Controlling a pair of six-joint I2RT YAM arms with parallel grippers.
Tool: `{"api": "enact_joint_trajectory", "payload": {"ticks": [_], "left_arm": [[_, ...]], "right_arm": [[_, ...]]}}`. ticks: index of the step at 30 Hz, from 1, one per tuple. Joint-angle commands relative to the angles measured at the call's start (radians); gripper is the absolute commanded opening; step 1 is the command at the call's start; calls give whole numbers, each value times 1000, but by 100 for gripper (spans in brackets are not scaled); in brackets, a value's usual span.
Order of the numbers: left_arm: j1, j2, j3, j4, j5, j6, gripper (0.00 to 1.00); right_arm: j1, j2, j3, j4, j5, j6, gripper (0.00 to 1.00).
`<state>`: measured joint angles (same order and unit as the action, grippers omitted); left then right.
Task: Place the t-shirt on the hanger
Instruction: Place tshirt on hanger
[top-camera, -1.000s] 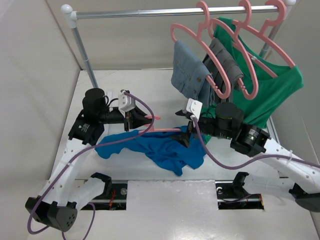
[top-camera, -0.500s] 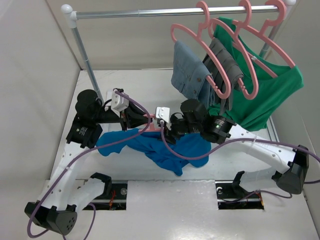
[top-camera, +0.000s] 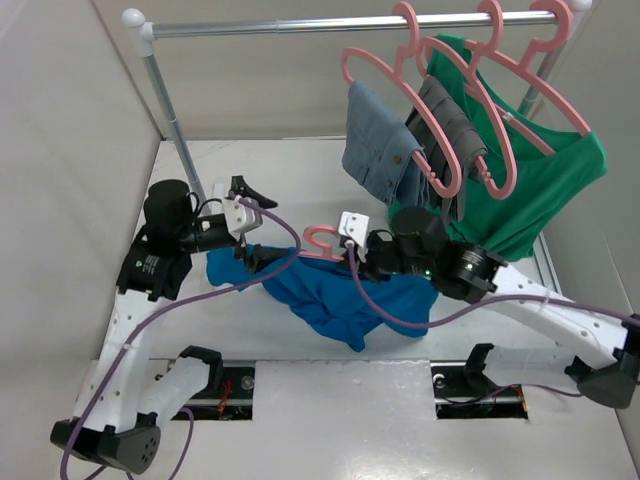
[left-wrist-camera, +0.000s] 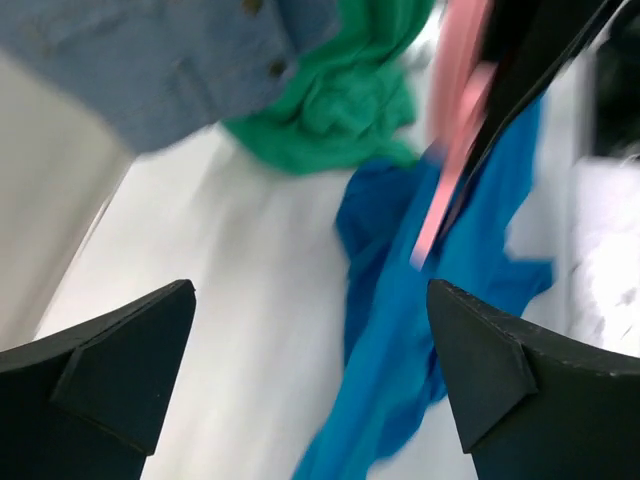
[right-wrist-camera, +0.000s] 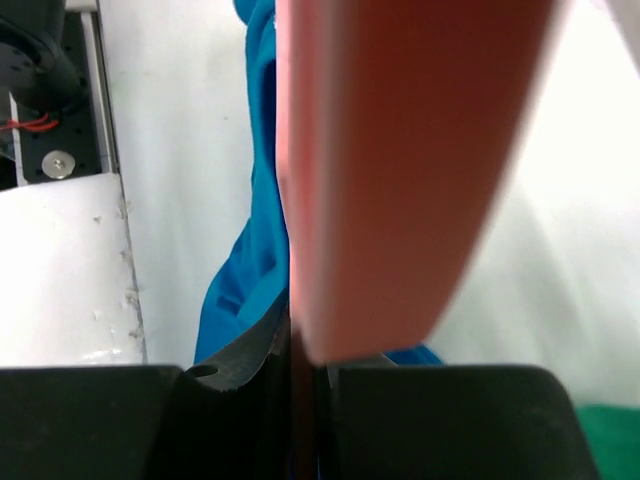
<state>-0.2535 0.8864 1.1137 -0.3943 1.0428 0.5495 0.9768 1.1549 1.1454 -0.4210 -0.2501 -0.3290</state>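
Note:
The bright blue t-shirt (top-camera: 335, 300) lies crumpled on the white table between the two arms. The pink hanger (top-camera: 318, 237) is held just above it, its hook curving left and its frame partly hidden by the fabric and the gripper. My right gripper (top-camera: 352, 252) is shut on the hanger near the hook; in the right wrist view the pink hanger (right-wrist-camera: 400, 150) fills the frame, pinched between the jaws of the right gripper (right-wrist-camera: 305, 372), with the t-shirt (right-wrist-camera: 250, 250) below. My left gripper (top-camera: 250, 222) stands open, left of the hook, holding nothing. In the left wrist view the left gripper (left-wrist-camera: 310, 300) frames the t-shirt (left-wrist-camera: 420, 330) and hanger (left-wrist-camera: 455, 150).
A metal rail (top-camera: 300, 25) on a post (top-camera: 178, 130) crosses the back. Pink hangers on it carry a denim garment (top-camera: 375, 150), a grey garment (top-camera: 450, 125) and a green shirt (top-camera: 540, 180). White walls close in left and right.
My left gripper has let go of the hanger, opened wide and drawn back to the left. My right gripper has come in from the right and closed on the hanger near its hook.

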Motion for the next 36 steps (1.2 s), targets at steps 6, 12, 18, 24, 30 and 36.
{"api": "enact_joint_trajectory", "payload": {"ticks": [6,12,18,24,30,36], "left_arm": [[80,74,68,-594,-151,599,100],[131,74,-14,-517,-233,647,67],[206,129,-5,-581,-276,737,0],[224,138,-46,-603,-276,779,0],[295,157,-40,-597,-271,825,0],[295,97,18,-470,-133,611,100]], "right_arm": [[2,-165,33,-111,72,45,0],[2,-213,77,-193,45,45,0],[2,-247,112,-288,80,65,0],[2,-259,168,-344,80,65,0],[2,-270,220,-377,89,65,0],[2,-169,269,-319,89,122,0]]}}
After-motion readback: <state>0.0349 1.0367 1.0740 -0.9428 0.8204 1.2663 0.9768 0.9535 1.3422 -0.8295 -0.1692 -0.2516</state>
